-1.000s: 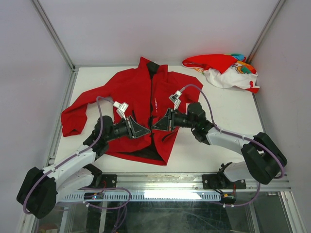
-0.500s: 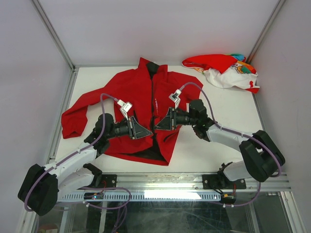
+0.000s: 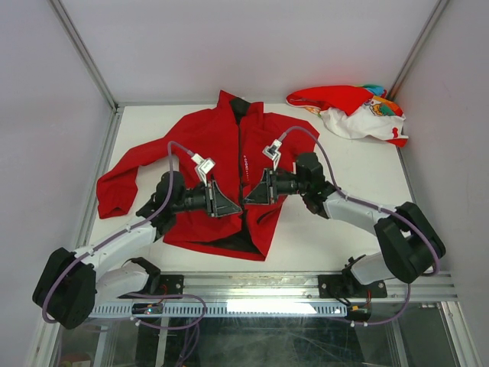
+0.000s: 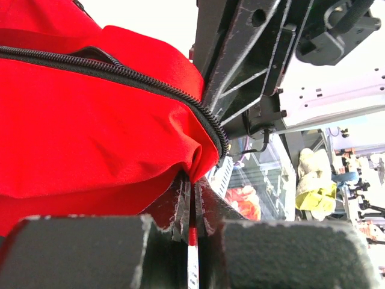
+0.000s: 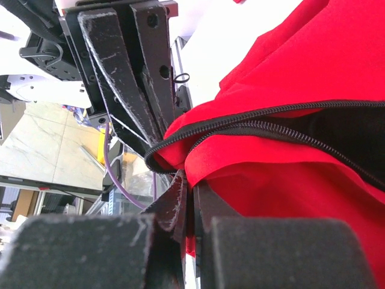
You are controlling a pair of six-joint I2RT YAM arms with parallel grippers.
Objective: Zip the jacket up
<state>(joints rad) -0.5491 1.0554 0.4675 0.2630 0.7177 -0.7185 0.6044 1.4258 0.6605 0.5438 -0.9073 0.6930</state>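
Observation:
The red jacket [image 3: 214, 141] lies flat on the white table, collar at the back, its front open at the lower part and showing black lining. My left gripper [image 3: 227, 205] is shut on the jacket's left front edge by the zipper; the left wrist view shows red cloth [image 4: 108, 132] pinched between the jaws, with the black zipper teeth [image 4: 150, 84] above. My right gripper [image 3: 250, 196] is shut on the right front edge; the right wrist view shows red cloth [image 5: 283, 174] clamped between the jaws below the zipper teeth [image 5: 240, 123]. The two grippers face each other closely.
A smaller red-and-white garment [image 3: 353, 112] with colourful print lies at the back right corner. The table's metal front rail [image 3: 252, 284] runs below the jacket hem. Enclosure walls stand on both sides.
Both grippers have moved slightly to the right, each carrying its front edge of the jacket along.

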